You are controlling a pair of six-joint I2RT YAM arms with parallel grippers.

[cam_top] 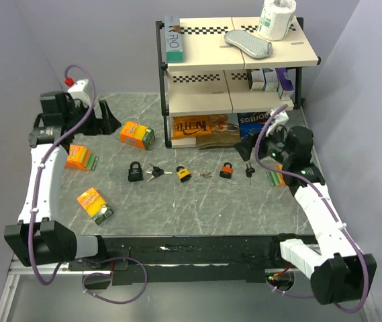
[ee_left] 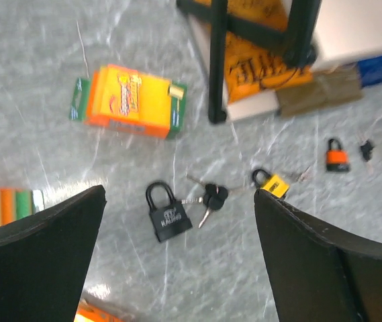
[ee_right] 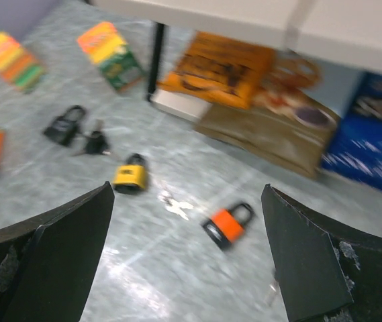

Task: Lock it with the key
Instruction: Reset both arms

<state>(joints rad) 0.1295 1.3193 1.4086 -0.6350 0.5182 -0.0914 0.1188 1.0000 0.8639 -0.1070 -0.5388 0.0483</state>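
Three padlocks lie in a row on the grey marble table. The black padlock (cam_top: 135,171) (ee_left: 168,215) has a bunch of black-headed keys (cam_top: 154,172) (ee_left: 211,197) beside it, one blade against its side. To its right are the yellow padlock (cam_top: 183,174) (ee_right: 130,176), loose silver keys (cam_top: 206,175) (ee_right: 176,205), the orange padlock (cam_top: 226,170) (ee_right: 228,225) and a second bunch of black-headed keys (cam_top: 249,170). My left gripper (cam_top: 107,118) (ee_left: 179,196) hangs open at the back left, well above the black padlock. Open and empty, my right gripper (cam_top: 254,149) (ee_right: 187,191) hovers above the orange padlock.
A black-framed shelf rack (cam_top: 165,80) stands at the back with snack bags (cam_top: 197,129) under it. Orange boxes lie at the left (cam_top: 137,135), (cam_top: 82,157), (cam_top: 94,205), and another (cam_top: 276,177) lies under the right arm.
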